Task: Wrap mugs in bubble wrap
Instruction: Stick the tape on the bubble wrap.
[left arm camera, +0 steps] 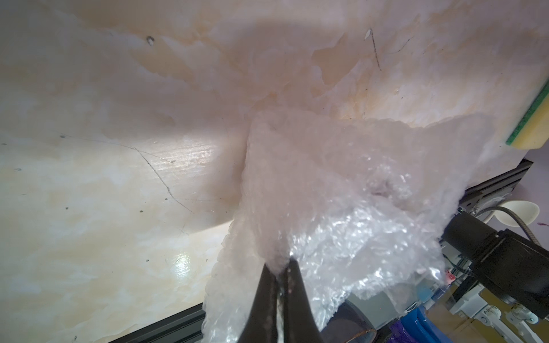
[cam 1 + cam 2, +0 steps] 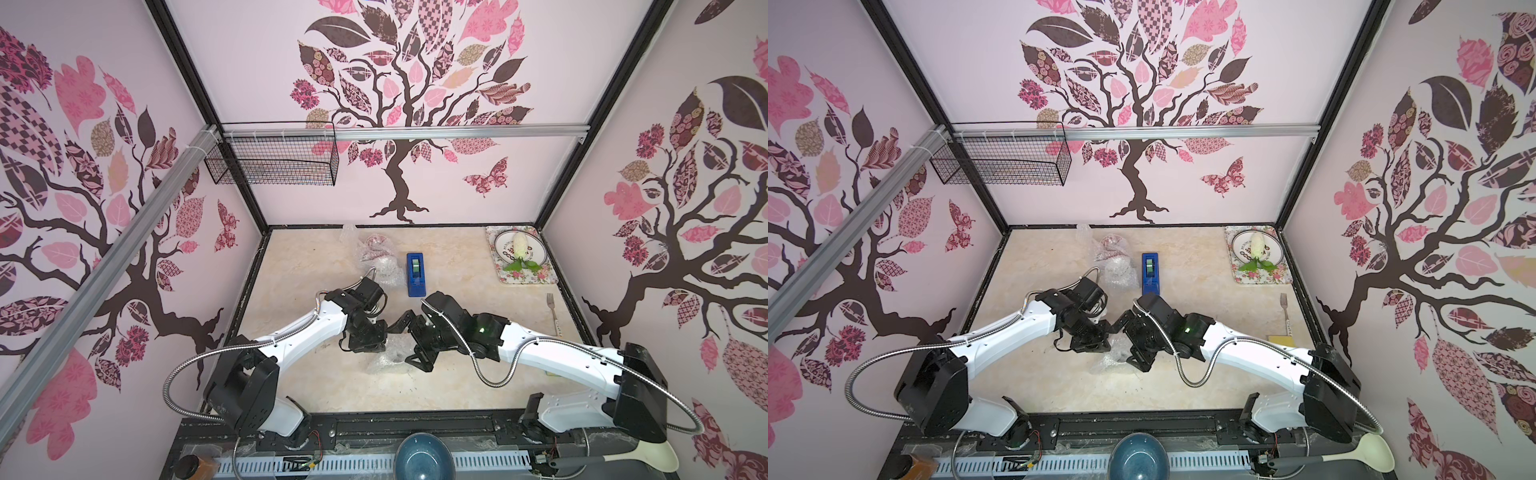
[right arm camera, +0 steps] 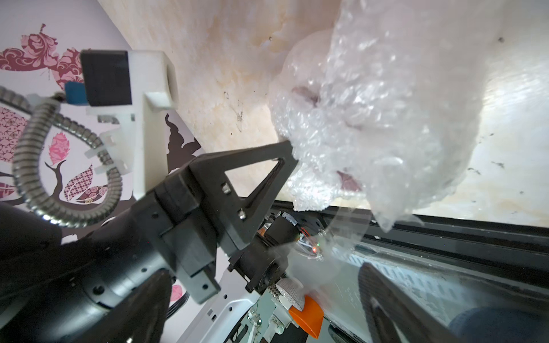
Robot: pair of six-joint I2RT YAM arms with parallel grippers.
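Left pincer (image 1: 280, 268) clamped on bubble wrap (image 1: 341, 193) edge. Right pincer (image 2: 411, 343) apart, just beside the bundle. Mug (image 3: 349, 181) between my pincers, lavender-ish through loose wrap. Two wrapped bundles (image 2: 376, 251) well beyond, near tape dispenser (image 2: 414, 274). Last mug, I judge; needs closing.

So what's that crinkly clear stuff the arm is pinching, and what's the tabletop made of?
That's bubble wrap: thin, clear, glossy plastic by the look, its small air pockets glinting. The tabletop looks like polished cream marble, or a printed imitation: veined, shiny, finely scratched.
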